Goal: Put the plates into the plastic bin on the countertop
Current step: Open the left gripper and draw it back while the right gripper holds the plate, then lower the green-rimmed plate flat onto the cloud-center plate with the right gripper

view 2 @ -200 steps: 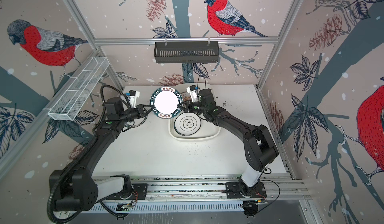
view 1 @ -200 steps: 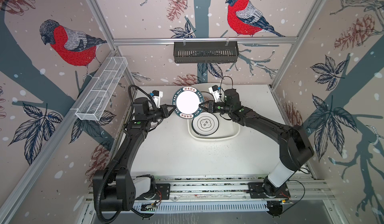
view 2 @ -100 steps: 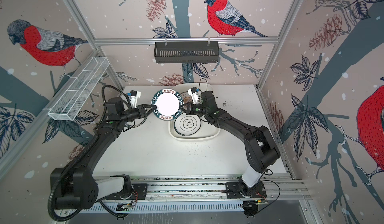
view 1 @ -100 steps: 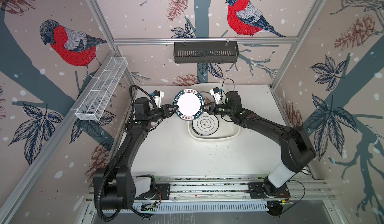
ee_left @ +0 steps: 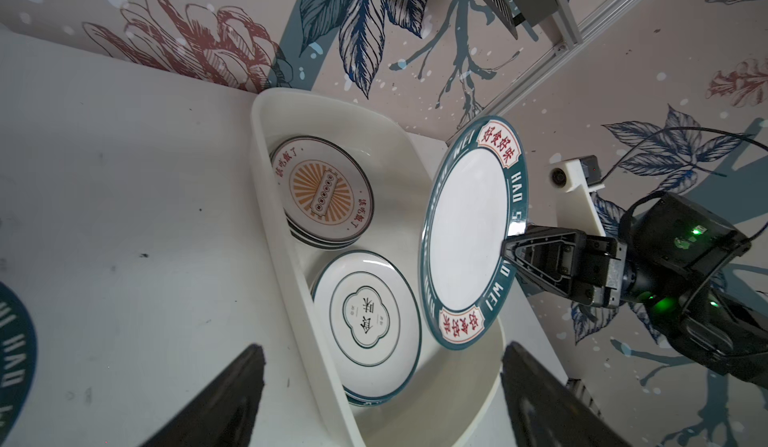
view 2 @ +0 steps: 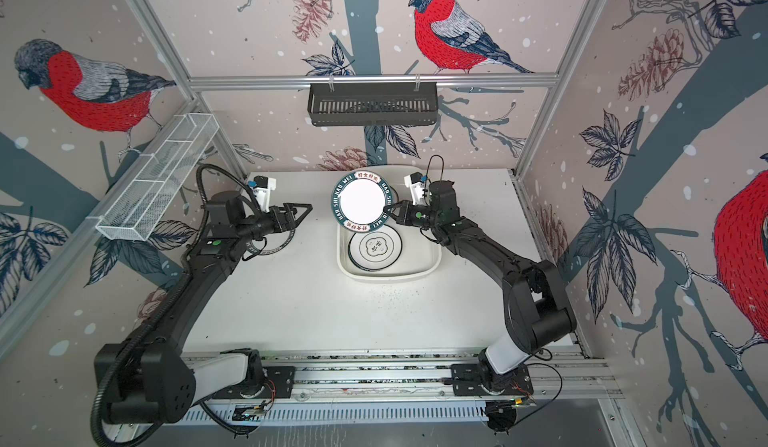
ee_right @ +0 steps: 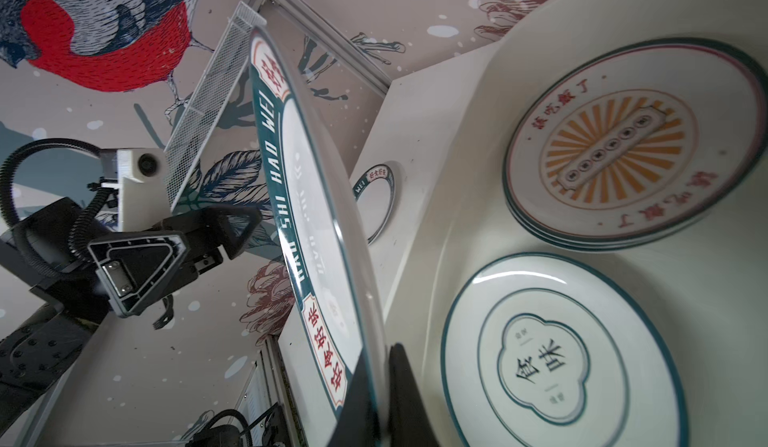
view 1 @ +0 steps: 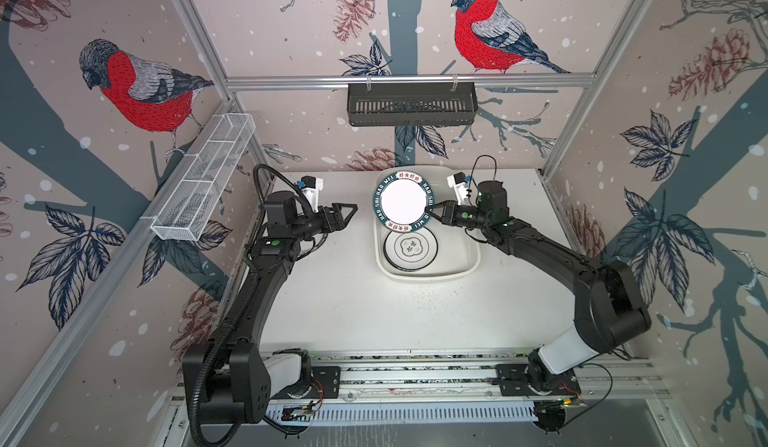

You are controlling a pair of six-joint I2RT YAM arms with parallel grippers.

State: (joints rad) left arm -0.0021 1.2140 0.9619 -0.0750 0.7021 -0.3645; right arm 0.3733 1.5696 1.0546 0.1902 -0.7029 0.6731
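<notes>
The white worktop was flat, scuffed and dark-speckled. Two things rested directly on it. Toward 12 o'clock from its middle, close to the back edge, sat the white plastic bin. Toward 9 o'clock a teal lettered-rim plate lay flat on the bare surface, partly hidden, well apart from the bin.

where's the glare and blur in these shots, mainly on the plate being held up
Both top views: the held plate is blown out to flat white at its centre. Right wrist view: its near rim and the right gripper are blurred. Left wrist view: the plate is sharp, the open left gripper soft at the frame edge.
</notes>
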